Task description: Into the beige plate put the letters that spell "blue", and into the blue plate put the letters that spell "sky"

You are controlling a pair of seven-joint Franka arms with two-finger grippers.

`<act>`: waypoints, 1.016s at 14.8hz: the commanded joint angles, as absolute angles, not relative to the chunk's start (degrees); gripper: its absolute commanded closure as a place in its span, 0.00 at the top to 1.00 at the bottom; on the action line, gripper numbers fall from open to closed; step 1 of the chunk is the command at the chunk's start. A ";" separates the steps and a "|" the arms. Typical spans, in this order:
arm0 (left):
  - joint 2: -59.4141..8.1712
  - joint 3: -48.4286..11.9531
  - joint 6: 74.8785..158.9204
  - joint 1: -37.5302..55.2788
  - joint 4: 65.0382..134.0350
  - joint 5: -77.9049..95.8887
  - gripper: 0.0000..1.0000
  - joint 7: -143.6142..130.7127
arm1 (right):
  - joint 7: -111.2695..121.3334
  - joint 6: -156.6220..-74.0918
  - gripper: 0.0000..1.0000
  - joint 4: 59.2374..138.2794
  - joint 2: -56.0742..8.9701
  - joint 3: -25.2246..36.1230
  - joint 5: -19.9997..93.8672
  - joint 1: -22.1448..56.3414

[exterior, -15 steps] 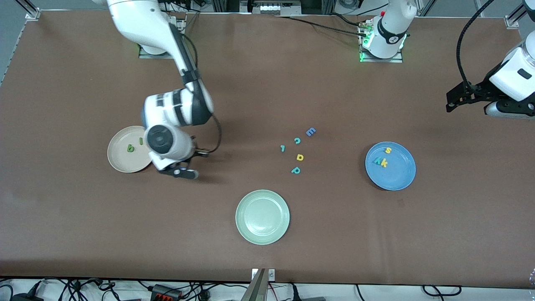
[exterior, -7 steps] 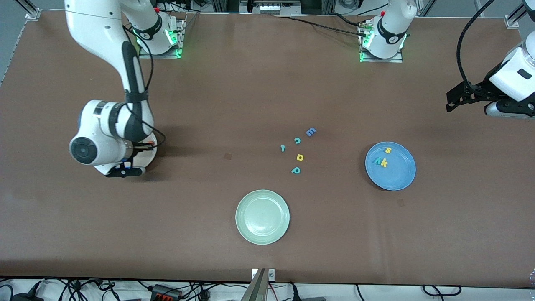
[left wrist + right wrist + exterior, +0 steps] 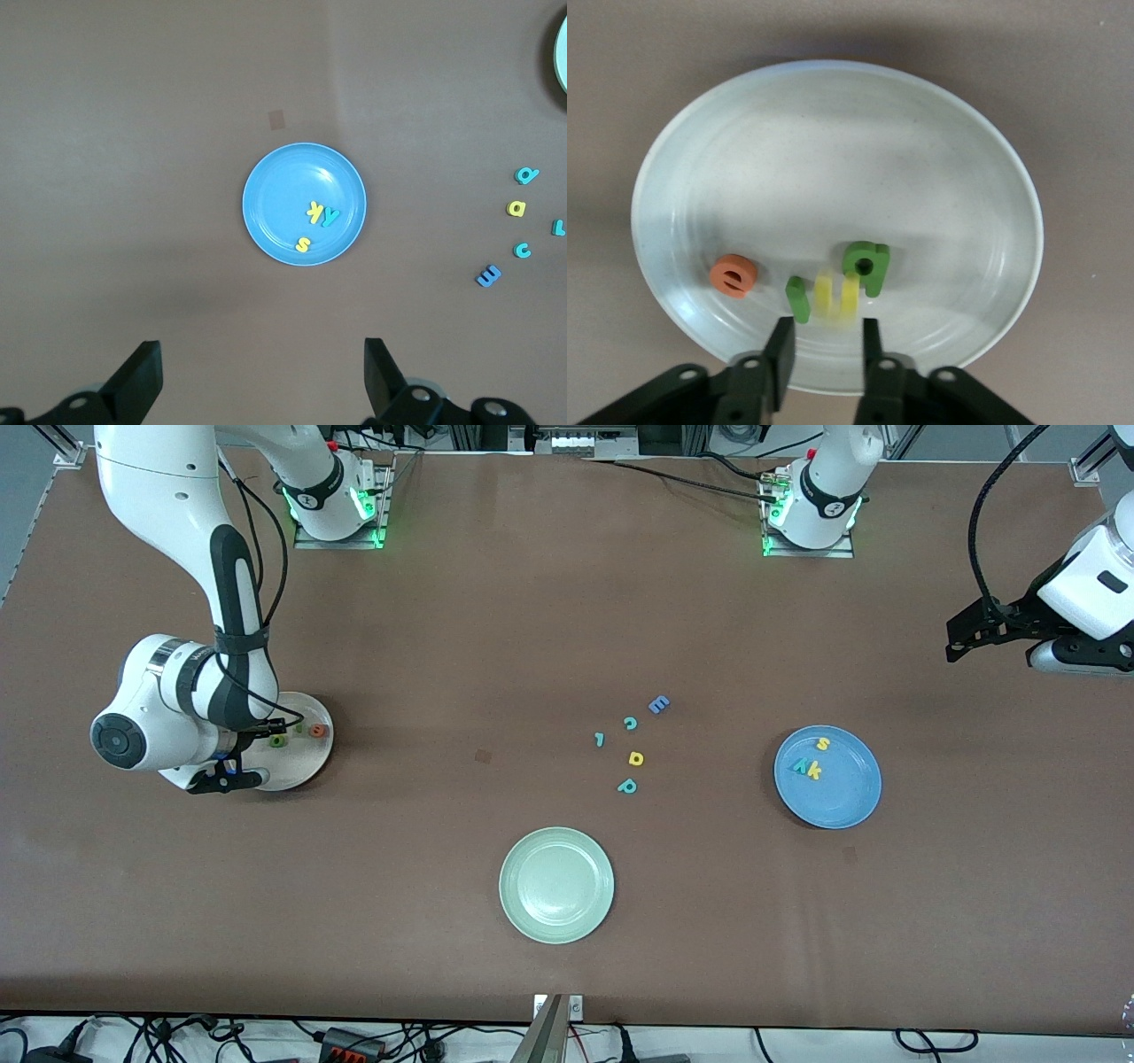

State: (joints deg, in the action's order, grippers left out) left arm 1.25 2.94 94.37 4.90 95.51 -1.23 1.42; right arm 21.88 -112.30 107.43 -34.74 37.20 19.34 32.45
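The beige plate (image 3: 306, 766), at the middle left of the front view, holds the orange e (image 3: 733, 275), green l (image 3: 797, 299), yellow u (image 3: 835, 297) and dark green b (image 3: 866, 265). The right gripper (image 3: 824, 350) hangs over this plate, its fingers a little apart around the u. The blue plate (image 3: 850, 797), middle right, holds the yellow s (image 3: 823, 744), yellow k (image 3: 814, 771) and teal y (image 3: 801, 766). The pale green plate (image 3: 556, 885) sits bottom middle. The left gripper (image 3: 261, 376) waits up high, fingers wide apart.
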 commanded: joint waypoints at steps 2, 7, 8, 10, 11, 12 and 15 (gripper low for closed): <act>1.85 3.16 93.96 4.83 95.80 -0.53 1.00 2.55 | 22.24 -111.37 1.00 106.79 -32.61 36.91 20.48 33.14; 1.93 3.25 93.43 4.83 95.89 -0.53 1.00 2.46 | 21.63 -106.62 1.00 102.23 -32.61 37.35 20.48 31.99; 1.93 3.25 92.64 4.83 95.80 -0.53 1.00 2.55 | 22.23 -106.09 1.00 100.91 -32.61 37.96 20.48 32.08; 2.02 3.08 91.32 4.92 95.80 -0.53 1.00 2.46 | 22.15 -103.90 1.00 98.54 -32.69 38.06 20.83 31.99; 2.02 3.08 91.32 4.92 95.80 -0.53 1.00 2.46 | 22.15 -102.58 1.00 97.22 -32.70 38.14 21.96 31.99; 2.02 3.25 91.32 4.83 95.80 -0.53 1.00 2.46 | 21.97 -100.74 1.00 95.29 -32.87 38.14 23.63 31.73; 2.02 3.25 91.32 4.83 95.80 -0.53 1.00 2.46 | 13.58 -100.02 1.00 92.73 -29.55 32.21 24.18 26.05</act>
